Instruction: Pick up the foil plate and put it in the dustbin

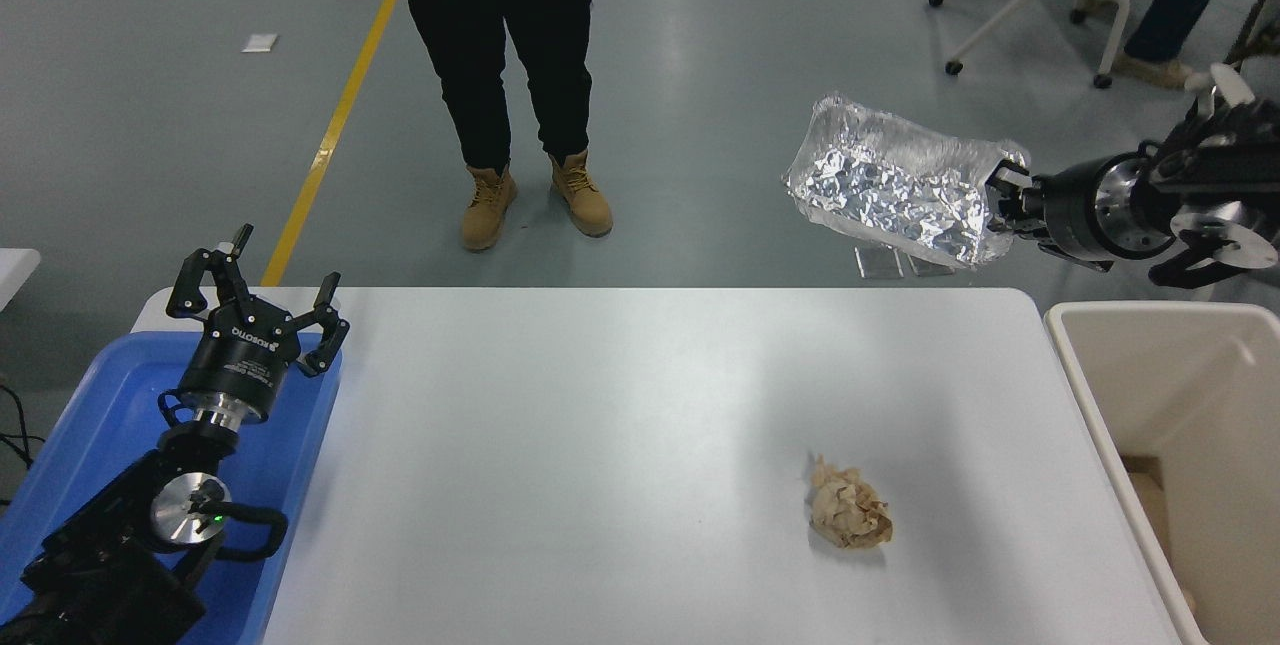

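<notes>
Right gripper (1003, 197) at two o'clock clamps the foil plate (895, 190) aloft; the dustbin (1100, 380) sits at four o'clock; left gripper (255, 300) open, parked at eight o'clock

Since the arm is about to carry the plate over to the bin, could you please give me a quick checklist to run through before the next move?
1. Grip: right gripper shut on the foil plate at its right end: ok.
2. Plate lifted off the table: ok.
3. Plate over the dustbin: not ok, it hangs left of the bin, beyond the table's far edge.
4. Bin opening unobstructed: ok.
5. Paper ball away from the carry path: ok.
6. Left gripper parked over the blue tray: ok.
</notes>
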Action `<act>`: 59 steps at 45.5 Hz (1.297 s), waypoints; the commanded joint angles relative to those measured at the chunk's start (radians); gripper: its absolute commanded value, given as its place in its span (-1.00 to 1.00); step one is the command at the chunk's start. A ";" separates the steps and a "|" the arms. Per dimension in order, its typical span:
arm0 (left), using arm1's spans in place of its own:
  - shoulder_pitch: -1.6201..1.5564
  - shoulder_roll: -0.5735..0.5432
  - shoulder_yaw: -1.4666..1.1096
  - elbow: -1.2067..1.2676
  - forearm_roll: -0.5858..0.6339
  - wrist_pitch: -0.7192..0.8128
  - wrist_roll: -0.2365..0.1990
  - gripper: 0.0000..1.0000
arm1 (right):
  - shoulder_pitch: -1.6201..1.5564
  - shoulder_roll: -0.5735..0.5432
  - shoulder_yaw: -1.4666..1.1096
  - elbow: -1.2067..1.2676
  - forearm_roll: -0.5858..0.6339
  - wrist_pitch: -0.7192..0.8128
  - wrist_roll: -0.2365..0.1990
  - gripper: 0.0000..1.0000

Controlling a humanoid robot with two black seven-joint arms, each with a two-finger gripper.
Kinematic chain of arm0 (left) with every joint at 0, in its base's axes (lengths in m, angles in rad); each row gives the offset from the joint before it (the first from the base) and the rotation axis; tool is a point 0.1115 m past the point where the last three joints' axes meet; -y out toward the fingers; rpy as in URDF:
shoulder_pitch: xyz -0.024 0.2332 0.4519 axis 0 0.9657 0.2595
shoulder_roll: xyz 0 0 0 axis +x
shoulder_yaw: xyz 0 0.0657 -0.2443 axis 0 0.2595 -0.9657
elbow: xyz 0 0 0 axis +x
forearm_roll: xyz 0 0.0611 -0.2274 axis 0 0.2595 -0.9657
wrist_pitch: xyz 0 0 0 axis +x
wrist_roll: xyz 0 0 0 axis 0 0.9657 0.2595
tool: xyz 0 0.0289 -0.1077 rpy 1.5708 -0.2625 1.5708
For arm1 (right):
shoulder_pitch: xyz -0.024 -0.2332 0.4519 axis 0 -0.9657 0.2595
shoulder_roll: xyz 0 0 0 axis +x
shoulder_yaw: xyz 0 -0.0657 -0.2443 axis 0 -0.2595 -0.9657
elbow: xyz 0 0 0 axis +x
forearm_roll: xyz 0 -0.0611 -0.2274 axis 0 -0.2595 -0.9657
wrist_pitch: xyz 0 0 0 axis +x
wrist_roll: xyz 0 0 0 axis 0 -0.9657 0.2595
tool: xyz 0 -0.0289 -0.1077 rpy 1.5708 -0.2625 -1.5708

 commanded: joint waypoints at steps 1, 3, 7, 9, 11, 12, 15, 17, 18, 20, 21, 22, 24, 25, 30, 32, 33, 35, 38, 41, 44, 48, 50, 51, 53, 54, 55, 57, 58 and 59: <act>0.000 0.000 0.000 0.000 0.000 0.001 0.000 0.97 | 0.122 -0.060 -0.027 0.008 -0.003 0.088 0.000 -1.00; 0.000 0.001 0.000 0.001 0.000 -0.001 0.000 0.97 | 0.122 -0.061 -0.027 0.010 -0.003 0.088 0.000 -1.00; 0.000 0.001 0.000 0.001 0.000 0.001 0.000 0.97 | 0.122 -0.063 -0.028 0.010 -0.003 0.090 0.000 -1.00; 0.000 0.001 0.000 0.000 0.000 0.001 0.000 0.97 | 0.122 -0.063 -0.028 0.010 -0.004 0.090 0.000 -1.00; 0.000 0.001 0.000 0.000 0.001 0.001 -0.002 0.97 | 0.122 -0.063 -0.030 0.010 -0.003 0.090 0.000 -1.00; 0.000 0.001 0.000 0.000 0.001 0.001 -0.002 0.97 | 0.123 -0.063 -0.030 0.010 -0.004 0.090 0.000 -1.00; 0.000 0.001 0.000 0.001 0.000 0.001 0.000 0.97 | 0.123 -0.063 -0.030 0.010 -0.004 0.090 0.000 -1.00; 0.000 0.001 0.000 0.001 0.000 0.001 -0.002 0.97 | 0.123 -0.063 -0.030 0.010 -0.004 0.088 0.000 -1.00; 0.000 0.000 0.000 0.001 0.000 0.001 0.000 0.97 | 0.122 -0.063 -0.028 0.008 -0.004 0.090 0.000 -1.00; 0.000 0.000 0.000 0.001 0.000 0.001 0.000 0.97 | 0.120 -0.063 -0.028 0.004 -0.006 0.088 -0.002 -1.00; 0.000 0.000 0.000 0.001 0.000 0.001 0.000 0.97 | 0.119 -0.063 -0.030 0.001 -0.006 0.087 -0.002 -1.00; 0.000 0.000 0.000 0.001 0.000 0.001 0.000 0.97 | 0.116 -0.063 -0.030 -0.004 -0.009 0.084 -0.002 -1.00; 0.000 0.001 0.000 0.000 0.000 0.001 0.000 0.97 | 0.105 -0.063 -0.030 -0.022 -0.012 0.075 -0.003 -1.00; 0.000 0.000 0.000 0.001 0.000 -0.001 0.000 0.97 | 0.099 -0.063 -0.031 -0.041 -0.010 0.071 -0.006 -1.00; 0.000 0.001 0.000 0.001 0.000 0.001 -0.002 0.97 | 0.027 -0.063 -0.031 -0.156 0.010 0.067 -0.009 -1.00; 0.000 0.000 0.000 0.001 0.000 0.001 0.000 0.97 | -0.011 -0.063 -0.031 -0.217 0.011 0.064 -0.009 -1.00; 0.000 0.000 0.000 0.000 0.000 -0.001 0.000 0.97 | -0.031 -0.063 -0.031 -0.249 0.011 0.062 -0.009 -1.00; 0.000 0.000 0.000 0.000 0.000 0.001 0.000 0.97 | -0.090 -0.066 -0.030 -0.329 0.011 0.062 -0.009 -1.00; 0.000 0.000 0.000 0.000 0.000 0.001 0.000 0.97 | -0.165 -0.069 -0.028 -0.416 0.023 0.062 -0.009 -1.00; 0.000 0.000 0.000 0.001 0.000 0.001 0.000 0.97 | -0.237 -0.072 -0.027 -0.496 0.059 0.062 -0.009 -1.00; 0.000 0.000 0.001 0.000 0.000 -0.001 0.000 0.97 | -0.315 -0.072 -0.021 -0.579 0.103 0.061 -0.009 -1.00; 0.000 0.000 0.000 0.000 0.000 -0.001 0.000 0.97 | -0.430 -0.064 -0.014 -0.697 0.160 0.061 -0.009 -1.00; 0.000 0.000 0.000 0.000 0.000 0.001 0.000 0.97 | -0.490 -0.064 -0.011 -0.758 0.184 0.059 -0.011 -1.00; 0.000 0.000 0.000 0.000 0.000 0.001 0.000 0.97 | -0.518 -0.064 -0.010 -0.788 0.194 0.061 -0.011 -1.00; 0.000 0.000 0.000 0.000 0.000 0.001 0.000 0.97 | -0.570 -0.063 -0.007 -0.840 0.217 0.061 -0.011 -1.00; 0.000 0.000 0.000 0.000 0.000 0.001 -0.002 0.97 | -0.593 -0.063 -0.007 -0.863 0.227 0.061 -0.011 -1.00; 0.000 0.001 0.000 0.000 0.000 0.001 0.000 0.97 | -0.614 -0.061 -0.007 -0.884 0.238 0.059 -0.011 -1.00; 0.000 0.001 0.000 0.000 0.000 0.001 0.000 0.97 | -0.656 -0.060 -0.007 -0.924 0.254 0.058 -0.011 -1.00; 0.000 0.001 0.000 0.000 0.000 0.001 0.000 0.97 | -0.677 -0.058 -0.005 -0.946 0.260 0.053 -0.011 -1.00; 0.000 0.000 0.000 0.000 0.000 0.001 0.000 0.97 | -0.699 -0.055 -0.002 -0.964 0.263 0.047 -0.011 -1.00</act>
